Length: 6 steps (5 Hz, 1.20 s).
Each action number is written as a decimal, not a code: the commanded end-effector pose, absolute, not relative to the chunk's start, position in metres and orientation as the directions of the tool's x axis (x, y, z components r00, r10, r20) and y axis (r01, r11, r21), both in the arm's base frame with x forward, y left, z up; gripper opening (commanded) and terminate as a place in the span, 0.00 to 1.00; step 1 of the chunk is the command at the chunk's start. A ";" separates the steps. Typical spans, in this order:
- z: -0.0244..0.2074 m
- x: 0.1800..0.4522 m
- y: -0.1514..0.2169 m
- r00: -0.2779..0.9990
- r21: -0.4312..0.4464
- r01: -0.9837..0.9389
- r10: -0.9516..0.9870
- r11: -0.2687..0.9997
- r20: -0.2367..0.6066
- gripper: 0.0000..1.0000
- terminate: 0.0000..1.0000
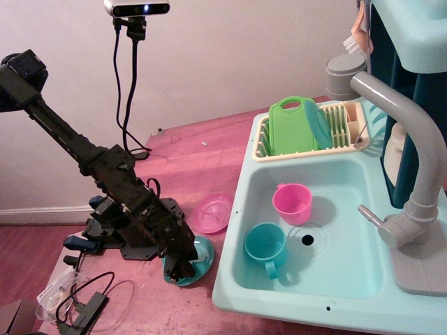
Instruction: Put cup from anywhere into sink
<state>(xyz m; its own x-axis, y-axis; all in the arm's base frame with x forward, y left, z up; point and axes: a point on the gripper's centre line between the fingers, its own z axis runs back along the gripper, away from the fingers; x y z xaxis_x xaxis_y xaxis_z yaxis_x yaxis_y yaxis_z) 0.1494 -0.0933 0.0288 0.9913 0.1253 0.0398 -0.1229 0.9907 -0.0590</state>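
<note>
My gripper (183, 268) is down on the left part of the teal saucer (205, 250), which lies on the table just left of the sink. The small teal cup stood on this saucer and is now hidden behind my fingers and wrist. I cannot tell whether the jaws are open or shut on it. The light aqua sink (230, 283) is to the right, with its basin, drain hole (307, 240) and grey faucet (412, 139).
A pink cup (292, 203) and a bigger teal mug with a handle (265, 244) stand in the basin. A pink saucer (211, 211) lies on the table behind my gripper. A cream dish rack (342, 143) with a green board (293, 125) sits behind the basin. Cables (77, 300) lie front left.
</note>
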 end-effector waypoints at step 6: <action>0.177 0.189 -0.069 0.991 0.059 0.023 -0.031 0.998 0.133 0.00 0.00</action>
<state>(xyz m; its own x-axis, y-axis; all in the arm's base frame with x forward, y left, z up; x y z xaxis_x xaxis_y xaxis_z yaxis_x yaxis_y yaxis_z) 0.2099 -0.0692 0.1792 0.9850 -0.0349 0.1689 0.0203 0.9959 0.0877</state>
